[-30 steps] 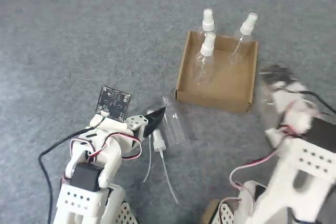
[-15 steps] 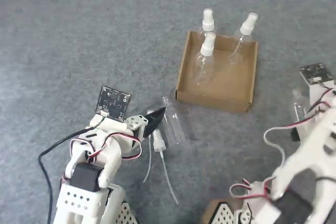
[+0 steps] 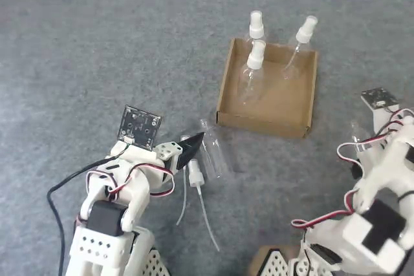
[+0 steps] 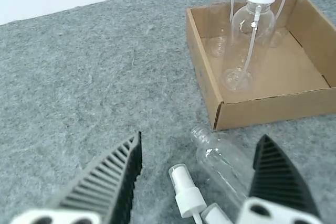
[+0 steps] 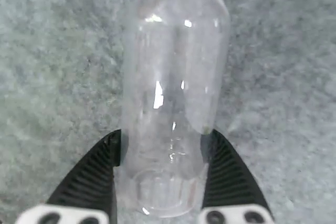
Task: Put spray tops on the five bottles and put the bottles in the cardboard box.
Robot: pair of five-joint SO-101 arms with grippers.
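step: cap the two bare bottles. Three capped bottles (image 3: 256,63) already stand at the box (image 3: 223,92).
right gripper (image 5: 164,137): clamped on a bare bottle (image 5: 176,77), one jaw on each side low on the body, neck pointing away and open.
left gripper (image 4: 202,136): spread wide and holding nothing, low over the mat.
loose bottle (image 4: 223,158): lying on the mat just in front of the box, neck bare.
tops (image 4: 186,195): two, lying beside the loose bottle, between the open jaws and touched by neither.
how: probably have the left gripper pinch one top by its head, let the tube hang, then bring the held bottle's neck under it. Keep the right gripper low on the body so the neck stays clear. Thin clear plastic, so it may squash or slip if squeezed harder.
right wrist view: shows jaw contact on both sides and no cap. In the high view that bottle is a faint shape at mid right.
left wrist view: shows tubes inside the capped bottles, which seem to be inside the box. From the high view, upper centre, the rear one could be behind the wall.
high view: shows the spacing, with the left arm at lower left by the tops, the right arm at lower right and the box at upper centre between them.
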